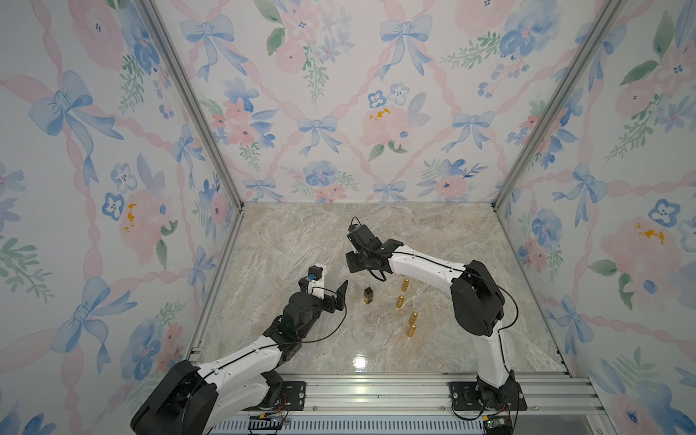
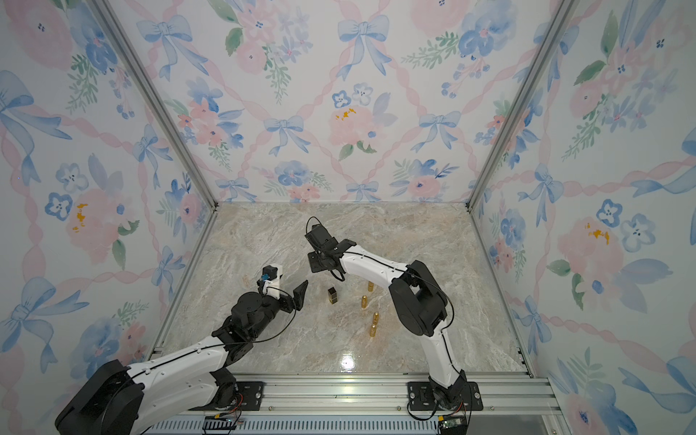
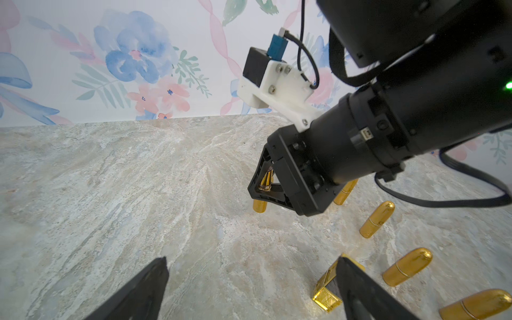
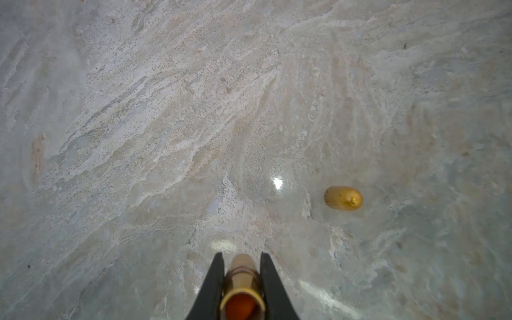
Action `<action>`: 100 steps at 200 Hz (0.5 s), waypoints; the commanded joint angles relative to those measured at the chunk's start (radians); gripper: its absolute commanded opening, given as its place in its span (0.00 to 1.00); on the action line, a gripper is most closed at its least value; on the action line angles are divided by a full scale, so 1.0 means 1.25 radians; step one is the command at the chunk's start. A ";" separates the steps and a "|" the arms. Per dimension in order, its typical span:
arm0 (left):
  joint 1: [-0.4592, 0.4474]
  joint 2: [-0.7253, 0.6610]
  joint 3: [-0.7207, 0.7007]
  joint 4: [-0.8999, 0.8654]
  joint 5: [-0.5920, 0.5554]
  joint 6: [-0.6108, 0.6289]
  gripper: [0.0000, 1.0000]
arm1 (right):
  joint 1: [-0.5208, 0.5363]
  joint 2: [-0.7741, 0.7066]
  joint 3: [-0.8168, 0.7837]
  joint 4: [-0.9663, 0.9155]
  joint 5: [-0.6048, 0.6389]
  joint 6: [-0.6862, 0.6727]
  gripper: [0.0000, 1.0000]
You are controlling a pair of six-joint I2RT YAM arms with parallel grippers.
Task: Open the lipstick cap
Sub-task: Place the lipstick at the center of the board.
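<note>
Noting the left tool [image 3: 252, 261] spread as wide as it goes and gripping nothing. Its two black fingers [image 3: 144, 291] are rising from the bottom edge of the left wrist view, with bare table [image 3: 110, 194] lying between them.

Finding the square cap [image 1: 368, 295], gold and black, standing upright on the table at lower centre in both top views. It is sitting just right of the left tool's nearer finger, with a strip of table showing between the two. In the left wrist view, catching the square cap [image 3: 327, 293] at lower right, partly hidden behind one finger. It is lying outside the gap, not between the fingers.

Seeing the right tool [image 4: 241, 256] clamped tight on the lipstick [image 4: 241, 279], a round gold tube showing orange-red inside the end nearest the camera, at bottom centre of the right wrist view. In the top views, placing this tool near frame centre, above the square cap and apart from it. Not managing to tell whether the lipstick's lower end is touching the table.

Counting four gold bullet-shaped tubes [image 1: 400, 301] standing in a loose line right of the square cap, clear of both tools.
</note>
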 commanded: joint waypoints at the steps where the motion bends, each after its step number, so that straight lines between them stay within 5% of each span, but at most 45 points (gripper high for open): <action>1: 0.002 0.020 0.009 -0.005 -0.025 -0.028 0.98 | -0.022 0.027 0.009 0.058 0.045 -0.007 0.16; 100: 0.001 0.110 0.064 -0.002 -0.016 -0.051 0.98 | -0.028 0.101 0.017 0.118 0.059 -0.042 0.17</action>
